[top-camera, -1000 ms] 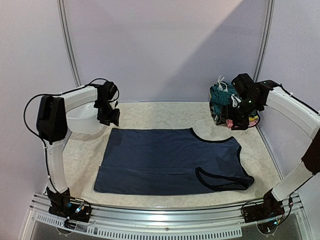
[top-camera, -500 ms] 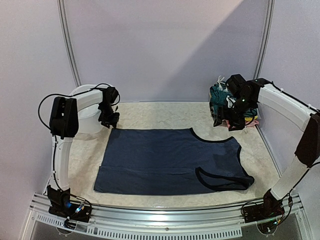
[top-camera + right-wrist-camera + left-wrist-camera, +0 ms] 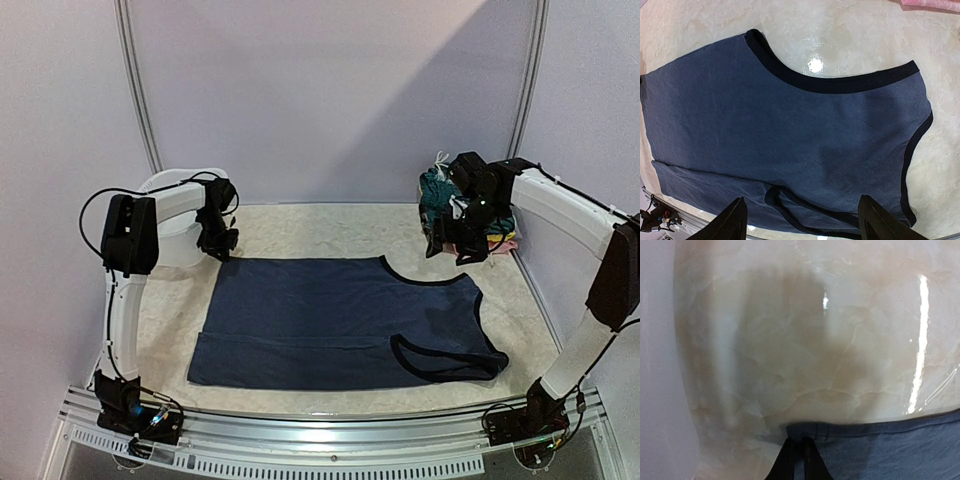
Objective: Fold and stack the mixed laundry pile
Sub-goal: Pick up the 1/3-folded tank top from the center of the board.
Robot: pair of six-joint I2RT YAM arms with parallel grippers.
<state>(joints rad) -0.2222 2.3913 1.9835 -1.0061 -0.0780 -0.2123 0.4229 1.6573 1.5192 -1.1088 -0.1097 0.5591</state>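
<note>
A navy sleeveless shirt [image 3: 340, 315] with darker trim lies spread flat on the marble table, its near long edge folded over. My left gripper [image 3: 222, 248] sits at the shirt's far-left corner. In the left wrist view its fingers [image 3: 812, 462] are pinched together on the hem corner [image 3: 840, 432]. My right gripper [image 3: 450, 245] hangs open and empty above the shirt's far-right part, near the neckline. The right wrist view shows the shirt [image 3: 790, 125] below its wide-apart fingertips [image 3: 740, 215]. The remaining pile [image 3: 437, 187], teal cloth with a white drawstring, sits at the far right.
A white tub [image 3: 165, 240] stands at the far left, right behind my left arm. Pink cloth [image 3: 505, 240] lies under the pile; its edge shows in the right wrist view [image 3: 935, 4]. Purple walls enclose the back and sides.
My left arm has come down, and its gripper has settled at the shirt's far-left corner. My right gripper has moved only slightly.
</note>
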